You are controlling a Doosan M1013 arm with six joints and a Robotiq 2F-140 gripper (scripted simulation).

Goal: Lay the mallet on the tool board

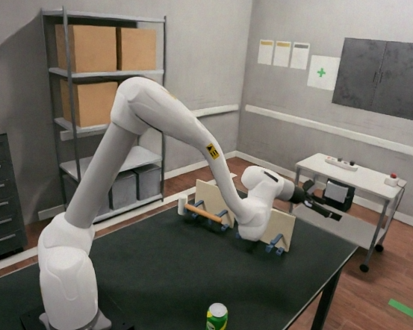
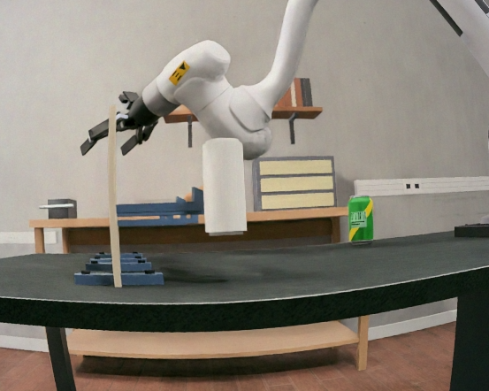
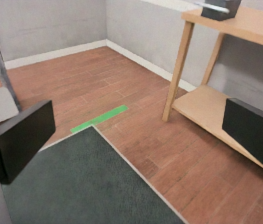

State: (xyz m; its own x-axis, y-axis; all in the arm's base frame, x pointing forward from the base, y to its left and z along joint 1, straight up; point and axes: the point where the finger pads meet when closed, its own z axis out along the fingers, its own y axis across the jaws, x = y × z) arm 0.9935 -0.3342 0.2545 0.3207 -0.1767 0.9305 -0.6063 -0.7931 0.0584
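The mallet (image 1: 201,213), with a wooden handle and a white head (image 1: 182,204), lies across the blue arms of the left tool board (image 1: 210,195) on the dark table. Its head shows large and end-on in the exterior view (image 2: 223,186). The empty tool board (image 1: 282,224) stands to the right, its blue arms (image 1: 274,244) bare. My gripper (image 1: 323,210) is open and empty. It hangs past the empty board, over the table's far corner and well away from the mallet. It also shows in the exterior view (image 2: 105,139) and in the wrist view (image 3: 137,140), with the table's corner and the floor between the fingers.
A green can (image 1: 216,316) stands near the table's front edge. A white trolley (image 1: 350,194) stands beyond the table's right side. A wooden bench (image 3: 222,75) stands off the table corner. My arm's forearm (image 1: 248,216) crosses in front of the boards.
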